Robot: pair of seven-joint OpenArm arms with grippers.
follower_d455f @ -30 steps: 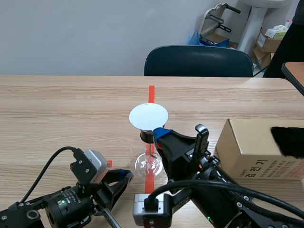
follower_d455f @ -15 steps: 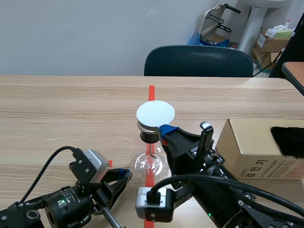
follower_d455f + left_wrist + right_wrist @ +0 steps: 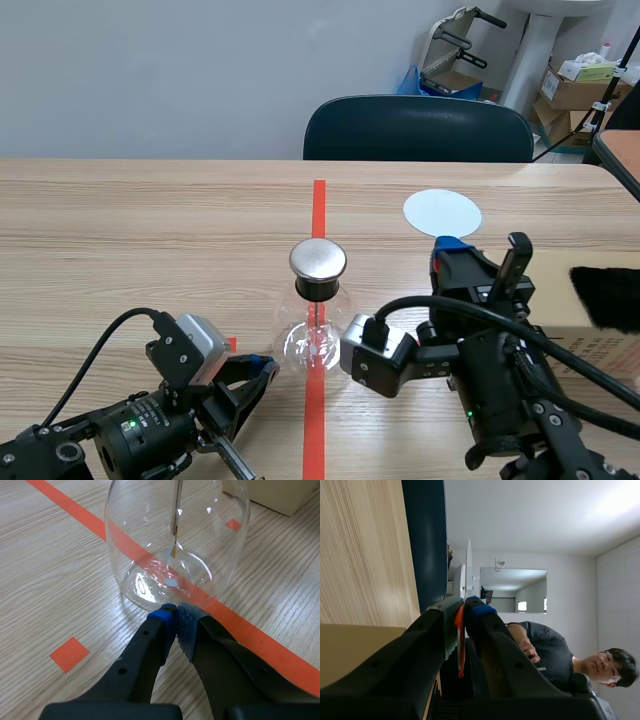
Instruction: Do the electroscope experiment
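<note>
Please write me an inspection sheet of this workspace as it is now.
Surface: wooden table, orange-red tape marks.
Job's things: electroscope upright on the tape line; white disc held up apart from it.
Clutter: cardboard box with a black fuzzy thing on it.
Grippers: left gripper, jaws shut on nothing, near the electroscope's base; right gripper, jaws shut on the white disc.
Cables: black cables on both arms.
Surroundings: dark chair; a person in the right wrist view.

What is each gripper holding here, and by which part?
The right gripper is shut on the white disc, pinching a thin red piece at its edge. The left gripper holds nothing, shut near the glass flask.
</note>
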